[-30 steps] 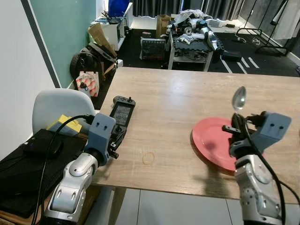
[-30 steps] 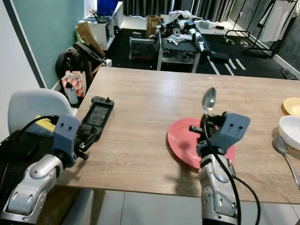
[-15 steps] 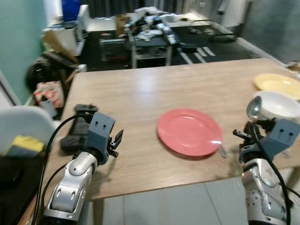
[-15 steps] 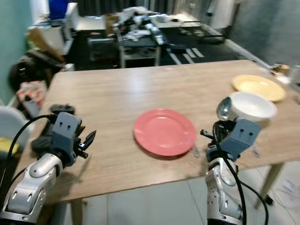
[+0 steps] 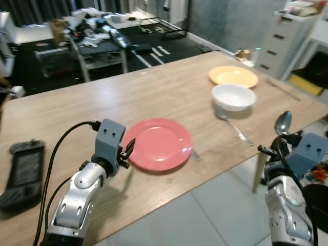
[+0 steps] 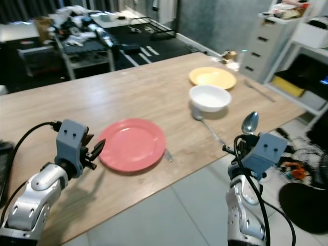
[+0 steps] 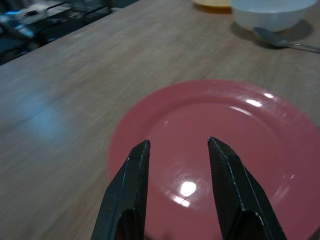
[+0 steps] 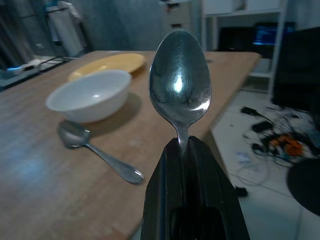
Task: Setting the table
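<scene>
A red plate (image 5: 158, 144) lies on the wooden table (image 5: 154, 97), near its front edge. My left gripper (image 5: 129, 148) is open at the plate's left rim, and in the left wrist view its fingers (image 7: 135, 175) point over the plate (image 7: 240, 150). My right gripper (image 5: 280, 146) is off the table's right front corner, above the floor. It is shut on the handle of a metal spoon (image 8: 180, 85), bowl end up. A white bowl (image 5: 233, 96), a yellow plate (image 5: 233, 76) and a second spoon (image 5: 234, 129) sit at the right of the table.
A black handheld controller (image 5: 23, 166) lies at the table's left end. A small metal piece (image 5: 195, 154) rests by the red plate's right rim. A grey drawer cabinet (image 5: 289, 31) stands at the right. A cluttered low table (image 5: 97, 43) is at the back.
The camera has swung right, so the whole scene slid left and the bowl and yellow plate came fully into view. The left gripper now sits at the red plate's rim. The right gripper still holds the spoon upright.
</scene>
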You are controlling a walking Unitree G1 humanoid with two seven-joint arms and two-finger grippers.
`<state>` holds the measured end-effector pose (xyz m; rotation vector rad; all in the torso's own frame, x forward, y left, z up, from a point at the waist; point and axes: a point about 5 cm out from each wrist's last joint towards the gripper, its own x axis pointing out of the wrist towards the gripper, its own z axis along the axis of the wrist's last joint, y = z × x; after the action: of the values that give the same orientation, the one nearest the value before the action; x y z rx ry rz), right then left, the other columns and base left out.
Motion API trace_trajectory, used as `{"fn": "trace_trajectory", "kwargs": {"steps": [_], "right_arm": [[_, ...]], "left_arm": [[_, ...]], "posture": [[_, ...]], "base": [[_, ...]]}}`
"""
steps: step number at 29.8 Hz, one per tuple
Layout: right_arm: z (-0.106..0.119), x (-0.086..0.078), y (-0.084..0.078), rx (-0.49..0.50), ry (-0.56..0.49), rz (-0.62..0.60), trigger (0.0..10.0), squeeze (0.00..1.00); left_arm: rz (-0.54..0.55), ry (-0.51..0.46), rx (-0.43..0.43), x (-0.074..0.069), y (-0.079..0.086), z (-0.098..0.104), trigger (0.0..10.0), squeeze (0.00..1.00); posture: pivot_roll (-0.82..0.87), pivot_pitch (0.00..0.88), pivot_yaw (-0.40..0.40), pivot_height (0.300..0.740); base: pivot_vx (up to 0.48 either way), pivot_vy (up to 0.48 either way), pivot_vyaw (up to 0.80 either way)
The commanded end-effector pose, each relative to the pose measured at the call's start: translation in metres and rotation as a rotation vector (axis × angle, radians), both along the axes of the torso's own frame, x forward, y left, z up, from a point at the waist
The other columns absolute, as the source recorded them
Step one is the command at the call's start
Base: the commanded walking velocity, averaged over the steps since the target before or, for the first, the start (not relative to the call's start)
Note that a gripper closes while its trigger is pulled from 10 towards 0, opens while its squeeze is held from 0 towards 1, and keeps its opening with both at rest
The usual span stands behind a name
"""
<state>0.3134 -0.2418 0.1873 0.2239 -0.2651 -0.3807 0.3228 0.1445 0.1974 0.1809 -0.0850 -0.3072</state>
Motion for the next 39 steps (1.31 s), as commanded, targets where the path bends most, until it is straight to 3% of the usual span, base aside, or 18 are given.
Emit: {"fn": "trace_trajectory", "kwargs": {"steps": [1, 39], "right_arm": [[-0.0047, -0.0002, 0.0024, -0.005, 0.017, 0.001, 10.0, 0.00], [-0.0068, 0.0019, 0.0034, -0.013, 0.022, 0.001, 10.0, 0.00]], "left_arm": [[0.001, 0.020, 0.000, -0.0007, 0.0014, -0.0035, 10.0, 0.00], [-0.001, 0.013, -0.003, 0.0011, 0.0017, -0.0011, 10.0, 0.00]], "posture": [[0.10, 0.121, 0.083, 0.740], [0.10, 0.116, 0.089, 0.740]], "base": [[0.000, 0.000, -0.78], [0.000, 0.000, -0.78]]}}
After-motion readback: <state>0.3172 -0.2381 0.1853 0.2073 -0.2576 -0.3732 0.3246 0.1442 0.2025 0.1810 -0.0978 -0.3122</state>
